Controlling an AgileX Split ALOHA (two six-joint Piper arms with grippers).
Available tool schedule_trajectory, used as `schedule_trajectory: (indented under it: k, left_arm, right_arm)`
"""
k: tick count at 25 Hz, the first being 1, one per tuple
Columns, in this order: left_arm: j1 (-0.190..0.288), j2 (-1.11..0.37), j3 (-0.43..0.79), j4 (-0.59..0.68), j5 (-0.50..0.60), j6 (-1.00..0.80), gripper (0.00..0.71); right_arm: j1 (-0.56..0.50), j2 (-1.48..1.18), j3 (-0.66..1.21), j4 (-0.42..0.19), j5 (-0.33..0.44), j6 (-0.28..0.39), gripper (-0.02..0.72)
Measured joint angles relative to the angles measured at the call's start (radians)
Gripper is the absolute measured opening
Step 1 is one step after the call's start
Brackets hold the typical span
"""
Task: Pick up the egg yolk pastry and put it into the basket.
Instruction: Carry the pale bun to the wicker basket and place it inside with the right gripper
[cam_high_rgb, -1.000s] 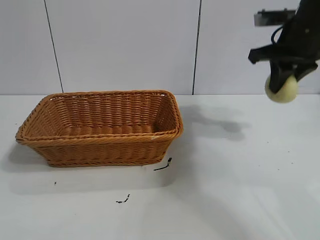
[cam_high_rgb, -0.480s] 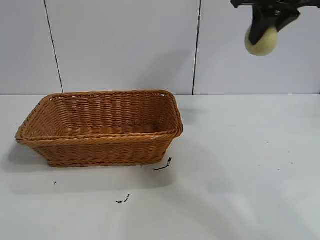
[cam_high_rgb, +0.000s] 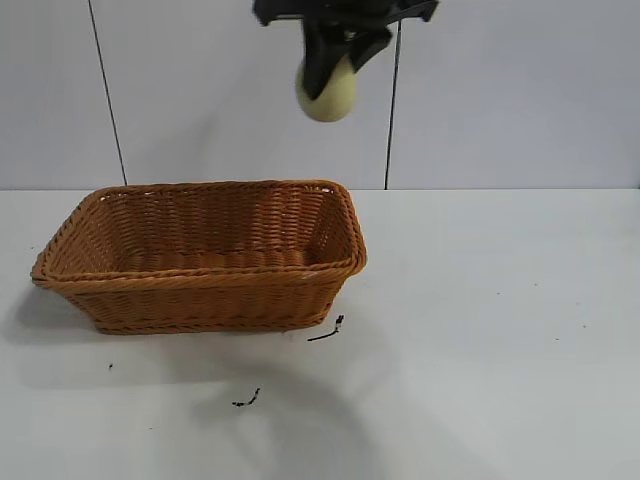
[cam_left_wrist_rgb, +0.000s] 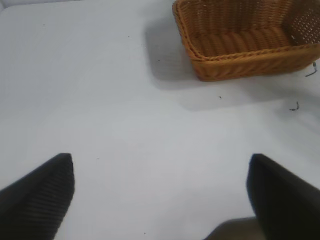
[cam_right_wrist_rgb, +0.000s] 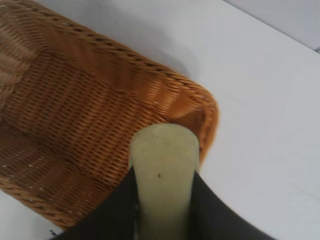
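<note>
My right gripper (cam_high_rgb: 330, 75) is shut on the pale yellow egg yolk pastry (cam_high_rgb: 328, 93) and holds it high above the right end of the orange-brown wicker basket (cam_high_rgb: 200, 255). In the right wrist view the pastry (cam_right_wrist_rgb: 164, 170) sits pinched between the two black fingers, with the basket's corner (cam_right_wrist_rgb: 197, 107) right below it. My left gripper (cam_left_wrist_rgb: 160, 195) is open and empty over bare table, out of the exterior view; its wrist view shows the basket (cam_left_wrist_rgb: 240, 42) farther off.
The white table (cam_high_rgb: 480, 330) carries two small black scraps (cam_high_rgb: 327, 331) (cam_high_rgb: 247, 399) in front of the basket. A pale panelled wall stands behind. The basket's inside shows nothing in it.
My right gripper has carried the pastry up and then leftward, from the far right of the table to a spot above the basket's right end. The basket has not moved.
</note>
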Motion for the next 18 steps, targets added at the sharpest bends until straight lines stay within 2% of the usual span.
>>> schedule_trajectory:
  k: [6, 12, 16, 18]
  left_arm:
    - [0.000, 0.000, 0.000, 0.000, 0.000, 0.000, 0.696]
    - [0.000, 0.000, 0.000, 0.000, 0.000, 0.000, 0.696]
    - [0.000, 0.000, 0.000, 0.000, 0.000, 0.000, 0.696]
    - [0.000, 0.000, 0.000, 0.000, 0.000, 0.000, 0.696]
  right_arm:
    - [0.104, 0.122, -0.002, -0.017, -0.135, 0.000, 0.135]
    - [0.120, 0.239, -0.002, -0.042, -0.231, 0.000, 0.135]
    - [0.117, 0.286, -0.002, -0.061, -0.256, 0.000, 0.143]
    - [0.117, 0.292, -0.002, -0.061, -0.256, 0.000, 0.197]
